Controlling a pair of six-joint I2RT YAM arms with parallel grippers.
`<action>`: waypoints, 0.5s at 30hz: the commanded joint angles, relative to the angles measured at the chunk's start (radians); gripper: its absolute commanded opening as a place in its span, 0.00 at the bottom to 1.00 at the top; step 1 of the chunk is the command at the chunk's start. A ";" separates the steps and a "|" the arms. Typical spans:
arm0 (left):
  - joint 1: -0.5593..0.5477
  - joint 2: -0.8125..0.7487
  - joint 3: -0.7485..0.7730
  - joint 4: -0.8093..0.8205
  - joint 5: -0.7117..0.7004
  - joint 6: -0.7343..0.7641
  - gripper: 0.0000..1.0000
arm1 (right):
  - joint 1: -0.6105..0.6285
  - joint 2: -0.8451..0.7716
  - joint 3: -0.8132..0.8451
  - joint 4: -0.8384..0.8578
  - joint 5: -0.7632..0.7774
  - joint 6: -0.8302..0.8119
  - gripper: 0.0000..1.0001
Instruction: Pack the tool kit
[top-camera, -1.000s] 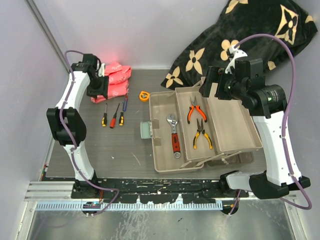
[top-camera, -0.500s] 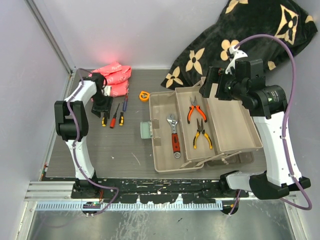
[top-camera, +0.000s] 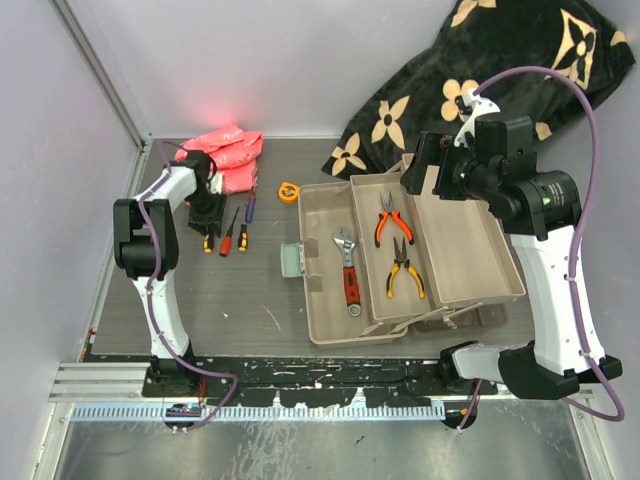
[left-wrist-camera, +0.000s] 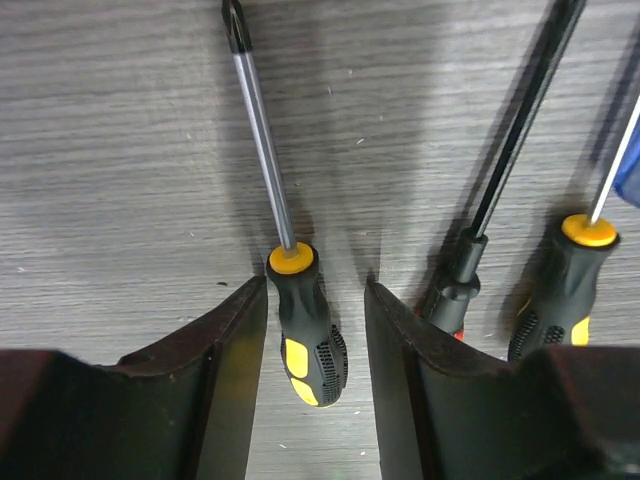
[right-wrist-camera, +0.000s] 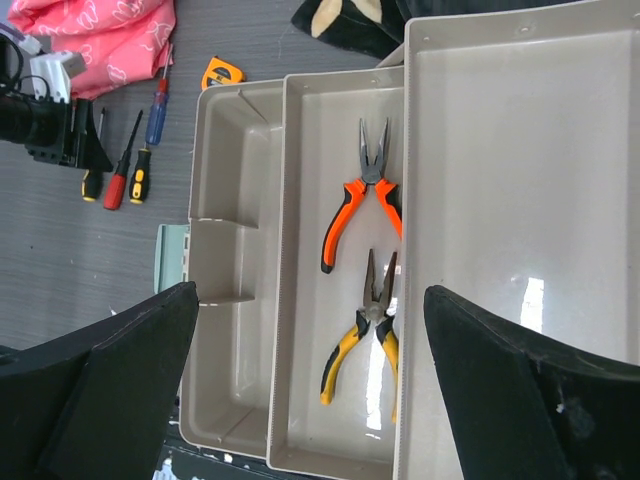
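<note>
While two pliers (top-camera: 385, 222) sit trayed, four screwdrivers (top-camera: 228, 242) (one straddled) lie outside.

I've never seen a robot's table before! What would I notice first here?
Probably the big beige plastic toolbox folded open right of centre, with orange-handled pliers, yellow-handled pliers and a red-handled wrench in its trays. Behind it, a black blanket with gold flowers is heaped in the far right corner. On the left, the left gripper straddles a black-and-yellow-handled screwdriver.
</note>
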 joint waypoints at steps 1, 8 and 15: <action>0.002 -0.010 -0.046 0.049 -0.016 -0.006 0.42 | -0.003 -0.005 0.048 -0.005 0.019 -0.011 1.00; 0.002 -0.042 -0.029 0.047 -0.003 -0.003 0.00 | -0.001 0.000 0.041 0.000 0.012 -0.012 1.00; -0.066 -0.178 0.312 0.018 0.373 -0.150 0.00 | -0.002 0.033 0.021 0.064 -0.090 -0.009 1.00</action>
